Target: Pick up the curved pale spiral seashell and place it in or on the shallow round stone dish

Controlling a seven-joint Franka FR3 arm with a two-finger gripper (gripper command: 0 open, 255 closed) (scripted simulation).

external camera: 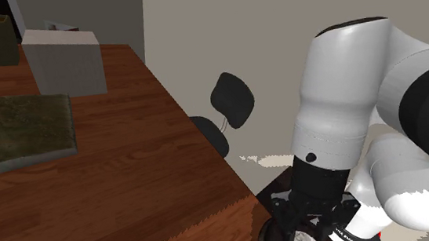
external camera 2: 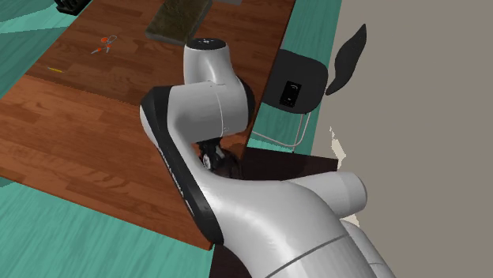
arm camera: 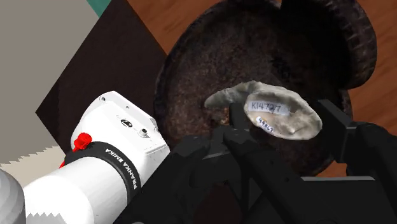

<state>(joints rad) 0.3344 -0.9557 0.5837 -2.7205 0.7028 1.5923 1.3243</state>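
**Step in hand: placement.** The gripper [arm camera: 283, 124] is clenched on the seashell [arm camera: 273, 113], with one finger against each side of the pale, curved shell. The shell carries two small white labels. The seashell hangs directly over the hollow of the stone dish [arm camera: 168, 83], close above its dark, rough floor. Whether it touches that floor cannot be told. The dish rests on the wooden bench [external camera: 131, 185], and the arm [external camera: 345, 105] stands over the dish.

**Next move, as judged:**
1. Lower the seashell until it rests on the dish floor.
2. Part the fingers only while the shell is well inside the dish rim. The curved shell may rock or slide on release.
3. Withdraw straight up from the dish, so that neither finger drags the shell out.
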